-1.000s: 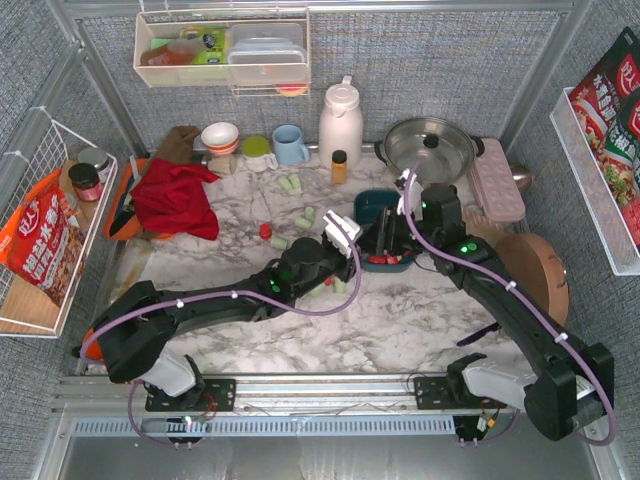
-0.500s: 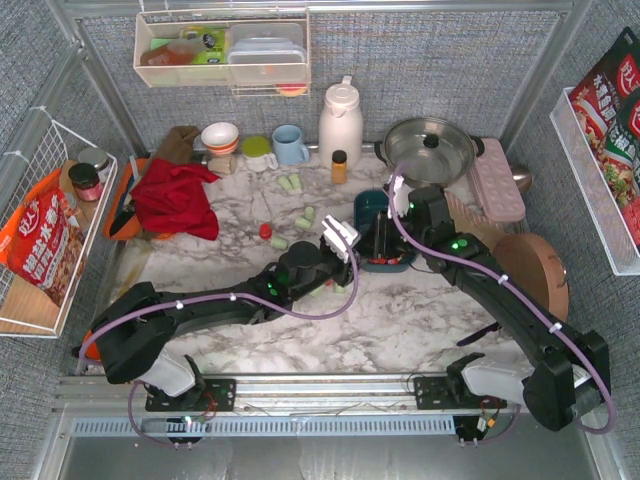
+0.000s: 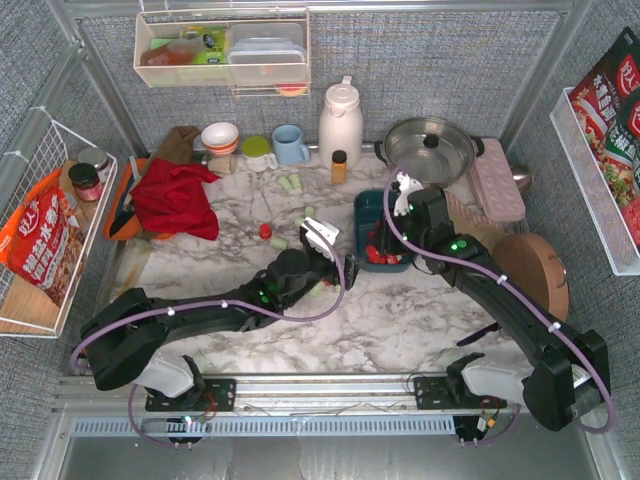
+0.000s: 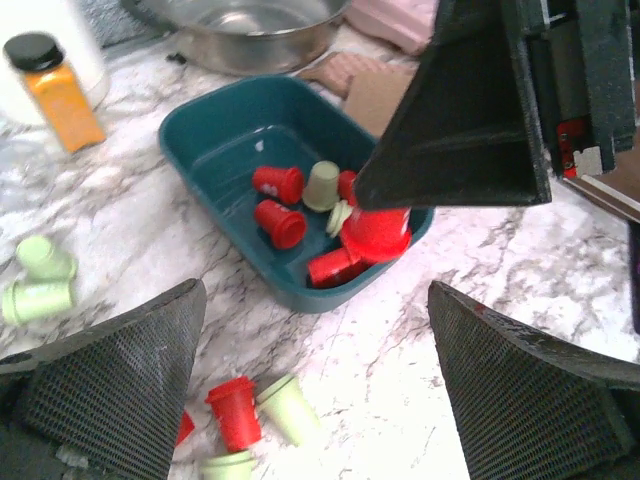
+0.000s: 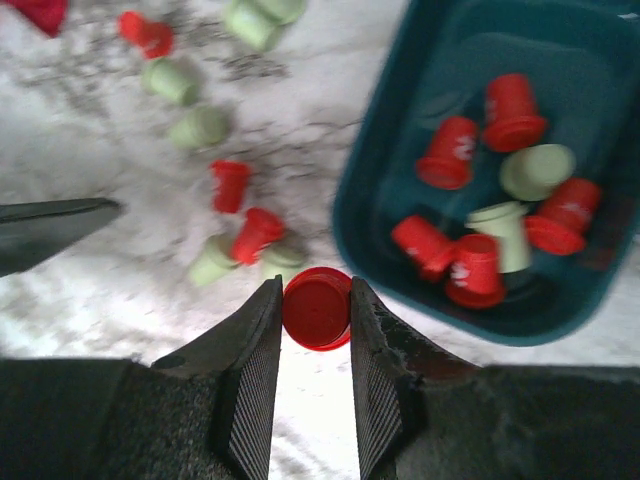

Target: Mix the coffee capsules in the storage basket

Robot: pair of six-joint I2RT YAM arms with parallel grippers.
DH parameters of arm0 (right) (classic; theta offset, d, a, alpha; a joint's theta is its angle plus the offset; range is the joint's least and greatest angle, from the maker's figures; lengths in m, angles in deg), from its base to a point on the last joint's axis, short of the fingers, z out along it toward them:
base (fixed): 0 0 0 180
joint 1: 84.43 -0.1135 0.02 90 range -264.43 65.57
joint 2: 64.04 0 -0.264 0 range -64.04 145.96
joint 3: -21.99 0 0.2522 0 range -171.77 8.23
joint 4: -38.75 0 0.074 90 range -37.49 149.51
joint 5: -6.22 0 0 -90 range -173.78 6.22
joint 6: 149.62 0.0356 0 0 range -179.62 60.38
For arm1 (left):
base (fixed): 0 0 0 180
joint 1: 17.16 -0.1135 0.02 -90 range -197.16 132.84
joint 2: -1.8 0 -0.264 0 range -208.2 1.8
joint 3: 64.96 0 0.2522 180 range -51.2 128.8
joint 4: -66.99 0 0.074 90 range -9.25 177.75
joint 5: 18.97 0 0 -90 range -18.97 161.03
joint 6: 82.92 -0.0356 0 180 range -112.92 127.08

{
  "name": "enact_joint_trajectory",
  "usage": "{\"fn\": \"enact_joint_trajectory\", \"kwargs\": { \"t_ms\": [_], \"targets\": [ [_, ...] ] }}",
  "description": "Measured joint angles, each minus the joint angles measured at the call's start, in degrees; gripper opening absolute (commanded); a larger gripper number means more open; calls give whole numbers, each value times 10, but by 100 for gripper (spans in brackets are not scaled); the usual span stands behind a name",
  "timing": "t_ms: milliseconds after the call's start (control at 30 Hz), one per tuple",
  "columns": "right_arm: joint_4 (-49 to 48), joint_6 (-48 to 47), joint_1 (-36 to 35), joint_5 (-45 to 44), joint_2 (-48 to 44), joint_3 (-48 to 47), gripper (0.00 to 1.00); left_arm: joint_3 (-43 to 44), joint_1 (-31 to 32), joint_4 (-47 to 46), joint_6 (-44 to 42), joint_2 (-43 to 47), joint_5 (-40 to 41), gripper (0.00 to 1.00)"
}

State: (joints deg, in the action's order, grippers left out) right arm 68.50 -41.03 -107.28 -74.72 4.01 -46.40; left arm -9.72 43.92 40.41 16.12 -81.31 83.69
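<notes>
- In the top view, your right tool [image 3: 392, 238] sits over the storage basket [image 3: 362, 205] and covers much of it. From there you cannot make out its fingertips or anything they carry.
- In the left wrist view, that tool's dark body blocks the basket's far right corner, and its upper part runs off the frame.
- In the right wrist view, the frame edge cuts off the basket's right side. The loose coffee capsules [image 5: 200, 125] on the bench [image 5: 140, 310] are blurred.
- Your right tool is narrow, its fingers [image 5: 250, 350] clamped on the sides of one red capsule [image 5: 316, 308].
- That capsule hangs by the basket's near rim. It touches neither the rim nor the capsules beneath it.
- Your left tool [image 4: 316, 300] stands wide apart and holds nothing. It hovers above the marble bench just to the left of the basket, with a few loose capsules below it.
- The storage basket rests on the bench in front of the steel pot [image 4: 250, 20], with the amber bottle [image 4: 55, 90] off to its left.
- Inside the basket, several red capsules and two pale green ones lie tumbled together toward one end, and the other end is bare teal.
- More red and green capsules lie scattered on the bench to the left of the basket.
</notes>
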Motion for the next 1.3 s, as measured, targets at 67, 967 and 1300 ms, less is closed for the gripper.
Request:
{"fn": "enact_joint_trajectory", "kwargs": {
  "t_ms": [67,967,1300],
  "targets": [
    [-9,-19,3,-44,5,8,24,-2,-1,14,19,2,28,99],
    [-114,-71,55,-140,92,66,49,-4,-27,299,245,-85,104,59],
    [-110,-70,57,-128,89,63,49,16,-29,311,224,-126,80,34]
  ]
}}
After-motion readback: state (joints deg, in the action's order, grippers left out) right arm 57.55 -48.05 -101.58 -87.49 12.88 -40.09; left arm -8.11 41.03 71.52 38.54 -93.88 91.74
